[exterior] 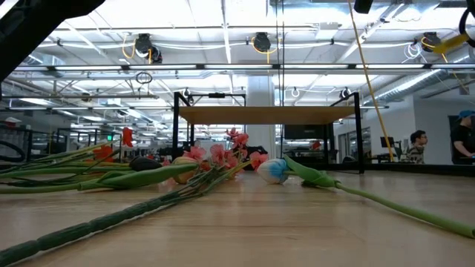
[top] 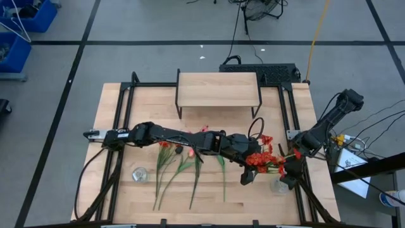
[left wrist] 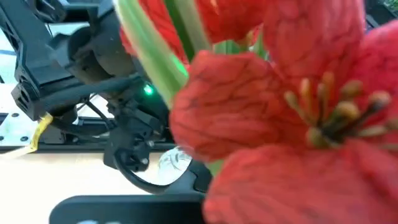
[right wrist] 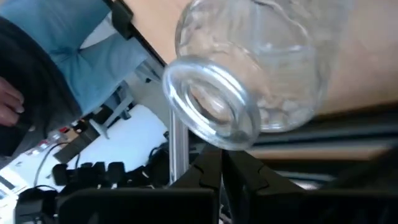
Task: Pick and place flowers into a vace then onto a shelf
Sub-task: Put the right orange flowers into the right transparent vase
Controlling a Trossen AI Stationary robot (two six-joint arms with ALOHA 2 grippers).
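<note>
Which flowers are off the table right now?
The red cluster at the left pincer, near the right-hand vase; the other stems lie flat on the tabletop.

Both arms are dark, near-black, built of rounded jointed segments. The left arm (top: 171,136) carries a pale grey block at its base end, with black cable looping off it. On the right arm (top: 329,120), a small green light glows beside the wrist housing.

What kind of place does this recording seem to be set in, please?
Probably a large lab or workshop: exposed ceiling pipes, taped lines on a grey floor, blue bins, and people at desks behind the table.
</note>
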